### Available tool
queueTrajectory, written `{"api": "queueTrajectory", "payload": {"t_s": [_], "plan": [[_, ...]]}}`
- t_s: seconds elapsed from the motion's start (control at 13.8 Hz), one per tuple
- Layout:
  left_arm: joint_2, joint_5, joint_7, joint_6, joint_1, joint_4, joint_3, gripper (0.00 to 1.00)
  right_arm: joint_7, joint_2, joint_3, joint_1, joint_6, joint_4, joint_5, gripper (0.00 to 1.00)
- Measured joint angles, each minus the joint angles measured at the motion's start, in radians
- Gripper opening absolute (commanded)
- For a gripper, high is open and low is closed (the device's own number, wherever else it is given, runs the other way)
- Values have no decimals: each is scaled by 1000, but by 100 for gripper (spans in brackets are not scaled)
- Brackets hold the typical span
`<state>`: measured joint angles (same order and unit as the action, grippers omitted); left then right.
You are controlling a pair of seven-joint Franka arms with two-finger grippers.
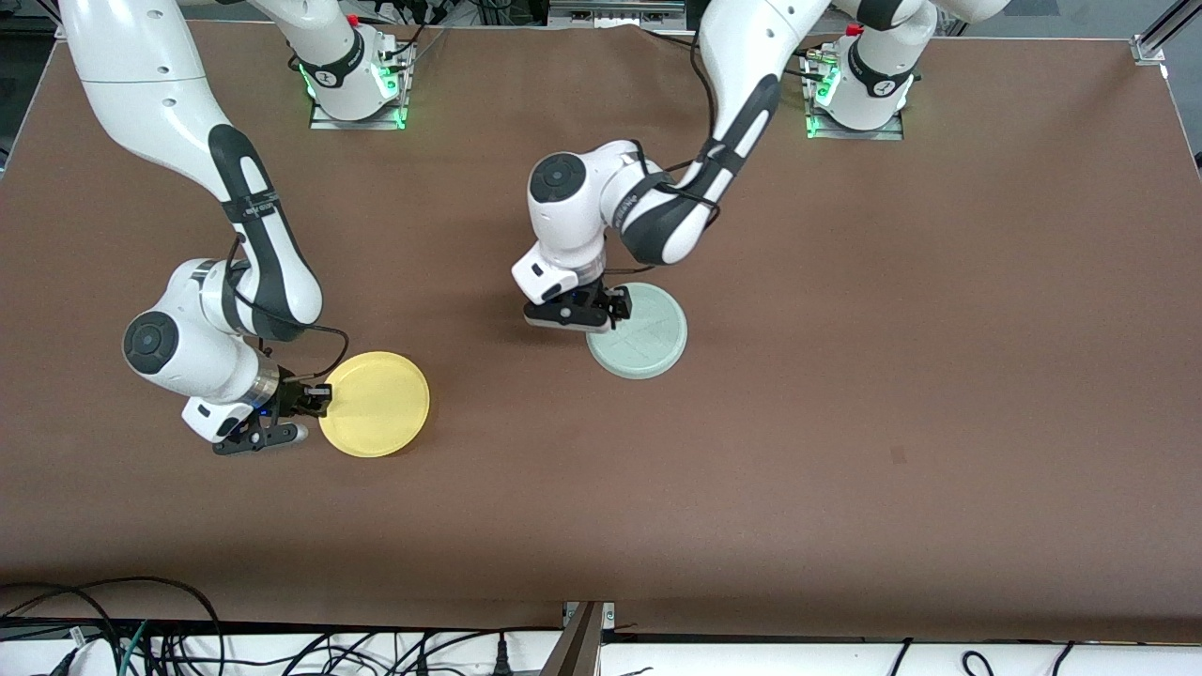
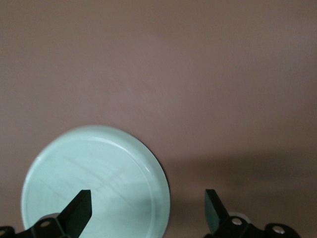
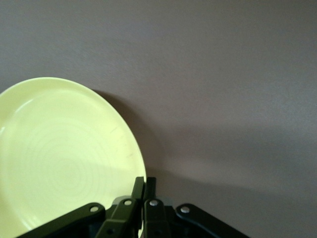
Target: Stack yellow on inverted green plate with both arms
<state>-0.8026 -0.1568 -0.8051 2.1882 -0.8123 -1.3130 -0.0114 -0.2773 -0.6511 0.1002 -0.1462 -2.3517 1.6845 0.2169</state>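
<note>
A: Starting nearest the camera, where is the yellow plate?

B: It is held just off the brown counter, nearer the camera than the green plate and toward the right arm's end of the counter. The right gripper is pinching its rim, jaws closed down thin on the edge at the side facing away from the green plate.

A: And the green plate?

B: It is resting upside down, its base ring showing, well apart from the yellow plate and farther from the camera. The left gripper is hanging over the green plate's rim, on the side toward the yellow plate, with its fingers spread wide and gripping nothing.

A: So what is the next move turning on?

B: The green plate is lying away from the yellow plate toward the left arm's end, so the right arm looks to be facing a carry that way. I judge the left gripper is sitting right in that path and should clear off first.

A: Any room trouble?

B: Bare counter is surrounding both plates, and the edges are well off.
</note>
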Motion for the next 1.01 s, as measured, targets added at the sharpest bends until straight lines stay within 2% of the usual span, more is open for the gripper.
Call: {"api": "queueTrajectory", "payload": {"t_s": [0.29, 0.43, 0.58, 0.8, 0.87, 1.01], "plan": [[146, 2, 25, -219, 182, 23, -3, 100, 2, 24, -8, -1, 132, -75, 62, 0], [221, 2, 118, -300, 269, 24, -3, 100, 41, 31, -36, -2, 170, -85, 112, 0], [287, 3, 262, -379, 363, 24, -2, 100, 146, 35, -104, -3, 184, -88, 122, 0], [359, 4, 466, -433, 496, 24, 1, 100, 377, 35, -244, -17, 169, -88, 123, 0], [375, 7, 520, -447, 532, 24, 1, 100, 455, 36, -277, -38, 149, -88, 123, 0], [402, 66, 612, -470, 596, 20, -1, 100, 595, 37, -302, -118, 85, -80, 123, 0]]}}
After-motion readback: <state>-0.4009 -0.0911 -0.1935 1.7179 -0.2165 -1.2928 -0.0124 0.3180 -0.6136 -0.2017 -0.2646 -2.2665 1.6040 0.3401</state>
